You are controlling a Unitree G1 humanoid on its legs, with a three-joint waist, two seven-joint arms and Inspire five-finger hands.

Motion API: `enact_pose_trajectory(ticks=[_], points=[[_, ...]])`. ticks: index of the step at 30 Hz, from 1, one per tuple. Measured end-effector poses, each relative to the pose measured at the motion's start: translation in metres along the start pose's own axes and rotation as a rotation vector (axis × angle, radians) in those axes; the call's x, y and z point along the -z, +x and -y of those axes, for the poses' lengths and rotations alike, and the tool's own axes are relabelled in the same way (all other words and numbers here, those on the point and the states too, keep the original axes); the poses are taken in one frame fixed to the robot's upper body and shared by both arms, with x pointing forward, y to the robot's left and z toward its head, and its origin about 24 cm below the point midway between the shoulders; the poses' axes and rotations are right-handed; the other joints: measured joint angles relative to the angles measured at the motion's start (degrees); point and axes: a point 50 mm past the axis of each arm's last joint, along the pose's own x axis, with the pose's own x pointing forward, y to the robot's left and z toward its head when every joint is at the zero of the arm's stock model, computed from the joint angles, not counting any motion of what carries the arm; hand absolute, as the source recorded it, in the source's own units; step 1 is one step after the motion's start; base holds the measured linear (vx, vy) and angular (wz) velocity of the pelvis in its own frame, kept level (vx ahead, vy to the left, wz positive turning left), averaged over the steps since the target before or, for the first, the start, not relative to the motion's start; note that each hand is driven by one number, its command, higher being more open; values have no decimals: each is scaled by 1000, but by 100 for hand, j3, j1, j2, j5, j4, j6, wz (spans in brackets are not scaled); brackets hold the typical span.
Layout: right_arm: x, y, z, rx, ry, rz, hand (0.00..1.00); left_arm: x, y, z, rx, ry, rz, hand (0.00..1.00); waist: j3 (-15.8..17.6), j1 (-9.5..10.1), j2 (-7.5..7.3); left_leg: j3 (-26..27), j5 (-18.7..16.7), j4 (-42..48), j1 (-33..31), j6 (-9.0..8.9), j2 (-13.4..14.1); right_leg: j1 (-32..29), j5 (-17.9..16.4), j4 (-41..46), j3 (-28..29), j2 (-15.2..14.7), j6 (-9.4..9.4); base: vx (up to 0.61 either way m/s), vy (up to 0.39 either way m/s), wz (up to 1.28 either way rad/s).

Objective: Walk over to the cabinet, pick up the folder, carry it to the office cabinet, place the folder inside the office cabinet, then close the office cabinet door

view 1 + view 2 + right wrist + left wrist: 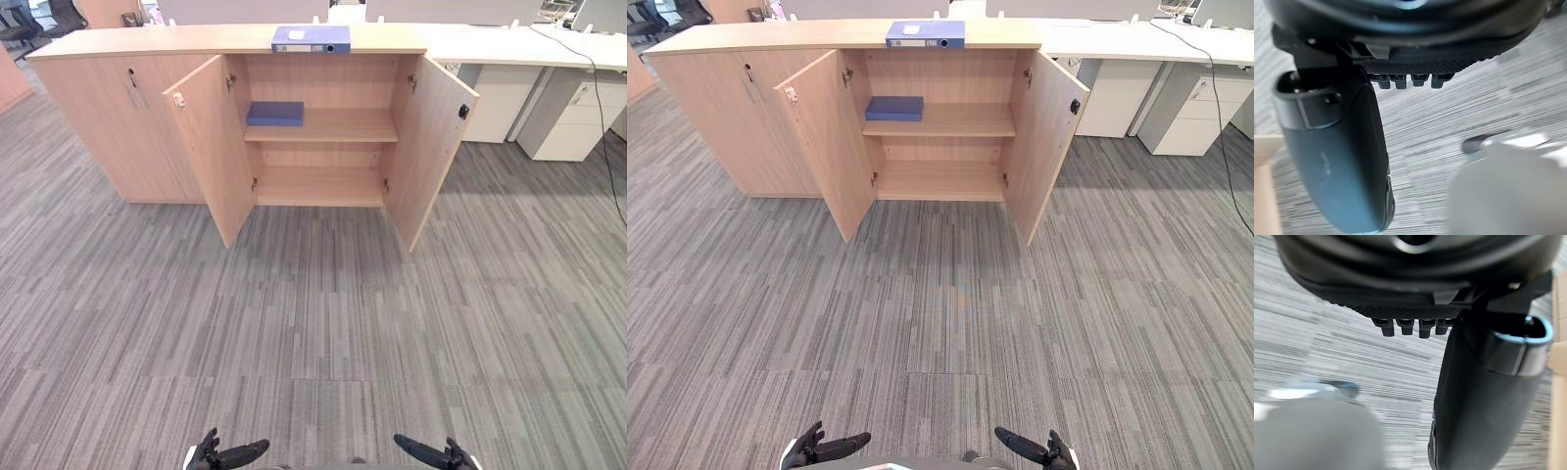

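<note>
Where the floor (313, 333) spreads before the cabinet: one carpet, grey, woven in fine stripes and laid in square tiles.
Cabinet (93, 117): one long, low unit of pale wood-grain board with a flat top; its left section is closed and has slim metal handles.
Desks (509, 44): a white run joining the cabinet's right end, with two white drawer units (568, 117) under it.
Doors: two, a left door (214, 147) and a right door (429, 147), both swung wide open from the cabinet's right compartment.
Shelves: two inside that compartment, an upper shelf (343, 125) and a lower shelf (318, 186), both of the same pale board.
Folder (312, 38): one, blue-violet, rectangular, with a white label; it lies flat on the cabinet's top, above the open compartment.
Dark blue flat volume (275, 114): one, lying at the left end of the cabinet's upper shelf.
Left hand (220, 455): well short of the cabinet, fingers loosely extended and holding nothing.
Right hand (431, 454): likewise well short of the cabinet, fingers loose and holding nothing.
Head views: they show the cabinet, the folder and both hands together.
Wrist views: each shows a close row of dark fingers (1403, 326), a stippled palm pad and a smooth, rounded thumb (1342, 161) above the carpet.
</note>
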Motion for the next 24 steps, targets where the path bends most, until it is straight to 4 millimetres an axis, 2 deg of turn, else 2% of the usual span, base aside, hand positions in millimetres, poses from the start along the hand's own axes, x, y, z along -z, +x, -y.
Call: enact_pose_trajectory(ticks=[2, 5, 10, 12, 16, 18, 20, 22, 23, 24], points=[[-21, 1, -4, -17, -5, 93, 100, -22, 1, 0, 3, -14, 101, 100, 77, -12, -71, 14, 6, -82, 82, 2, -19, 79, 10, -93, -11, -18, 17, 96, 27, 0], [-44, 2, -7, -32, -38, 191, 100, -41, 1, 1, 8, -23, 191, 100, 104, -30, -97, 47, 6, -175, 153, 1, -47, 127, 25, -169, -23, -51, 43, 74, 36, -2], [-58, 5, -15, -62, -89, 232, 100, -46, 1, 1, 10, -24, 217, 100, 222, -29, -99, 177, -36, -178, 170, -46, -69, 129, 28, -173, -18, -86, 55, 29, 28, -4], [-61, 5, -18, -69, -116, 242, 100, -44, 0, 1, 10, -25, 213, 100, 275, -26, -89, 205, -117, -94, 112, -11, -71, 104, 22, -173, -7, -91, 64, 0, 16, -6], [-70, 4, -24, -84, -141, 279, 100, -46, -5, 3, 14, -38, 241, 100, 395, -12, -52, 339, -568, 598, -358, 96, -56, -100, -50, -117, 63, -110, 167, -22, 20, -14], [-75, 4, -23, -73, -141, 298, 100, -54, -9, 9, 28, -63, 286, 100, 432, -8, 2, 393, -907, 1069, -672, 190, -69, -504, -458, 523, 66, -180, 319, 26, 58, -2], [-75, 4, -22, -66, -142, 297, 100, -58, -10, 11, 35, -70, 302, 100, 464, -10, -7, 427, -1126, 1278, -701, 273, -117, -787, -790, 1298, 47, -286, 460, 81, 91, -6], [-79, 4, -25, -77, -149, 312, 100, -60, -10, 9, 32, -80, 312, 100, 576, -22, 29, 428, -1272, 1269, -425, 443, -177, -1685, -979, 3349, -285, -486, 529, 172, 125, -11], [-78, 3, -26, -81, -152, 311, 100, -62, -10, 9, 30, -72, 316, 100, 616, -48, 49, 401, -1314, 1260, -333, 483, -191, -1843, -1058, 3664, -372, -507, 478, 261, 89, 9], [-76, 2, -27, -87, -159, 308, 100, -63, -10, 8, 28, -53, 320, 100, 644, -51, 65, 361, -1413, 1217, -165, 523, -196, -2084, -1222, 3787, -526, -551, 346, 252, 51, 17]])
